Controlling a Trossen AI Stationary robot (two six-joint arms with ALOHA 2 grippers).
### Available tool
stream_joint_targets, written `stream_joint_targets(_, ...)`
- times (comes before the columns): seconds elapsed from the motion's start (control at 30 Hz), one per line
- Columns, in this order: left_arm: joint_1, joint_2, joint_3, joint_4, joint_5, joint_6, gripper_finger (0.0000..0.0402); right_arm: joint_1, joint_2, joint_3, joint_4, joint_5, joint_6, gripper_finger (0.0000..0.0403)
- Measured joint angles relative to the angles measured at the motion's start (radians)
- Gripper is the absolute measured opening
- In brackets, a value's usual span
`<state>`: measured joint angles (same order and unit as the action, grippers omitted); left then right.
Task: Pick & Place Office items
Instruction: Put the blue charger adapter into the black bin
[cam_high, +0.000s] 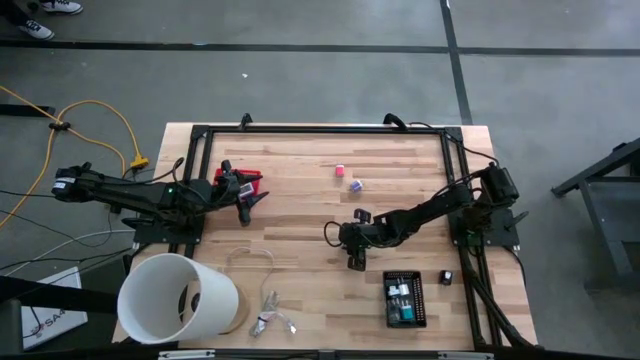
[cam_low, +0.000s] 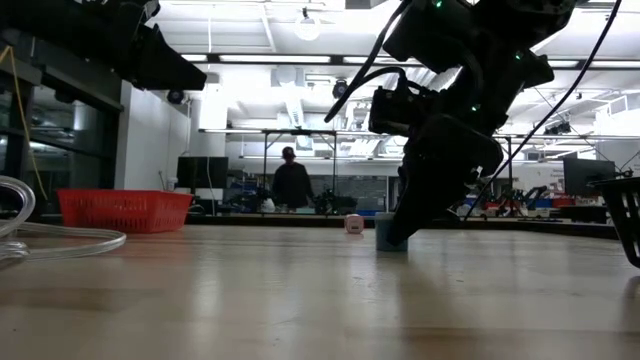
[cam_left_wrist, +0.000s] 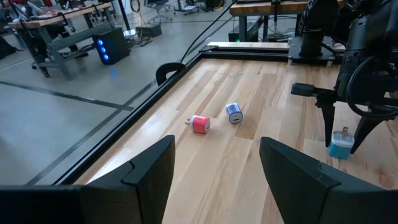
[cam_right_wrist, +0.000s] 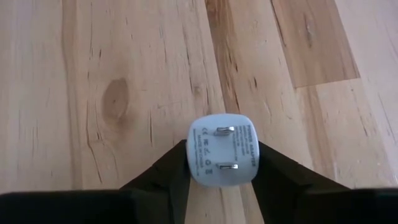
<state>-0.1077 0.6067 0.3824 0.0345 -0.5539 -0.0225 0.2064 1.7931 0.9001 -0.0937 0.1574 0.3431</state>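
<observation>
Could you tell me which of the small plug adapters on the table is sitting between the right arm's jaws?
The teal adapter, prongs up between the right gripper jaws; the pink adapter and purple adapter lie apart, untouched.

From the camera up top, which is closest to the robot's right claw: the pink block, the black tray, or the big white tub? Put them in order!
Measured from the right gripper, in the high view:
1. Black tray: nearest, just beside it toward the table's front edge, on the right arm's side.
2. Pink block: farther, toward the table's back edge.
3. Big white tub: farthest, at the front corner on the left arm's side.
</observation>
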Motion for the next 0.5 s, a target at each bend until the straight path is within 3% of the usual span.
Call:
stream_joint_targets(0.23, 0.0, 0.0, 0.0, 0.0, 0.0, 0.0, 0.0227, 0.0, -0.016, 0.0, -0.002, 0.0, 0.0, 0.0122)
stream_joint_targets(0.5, 0.0, 0.0, 0.0, 0.0, 0.0, 0.0, 0.0227, 0.002, -0.127, 0.0, -0.046, 0.052, -0.004, 0.0129)
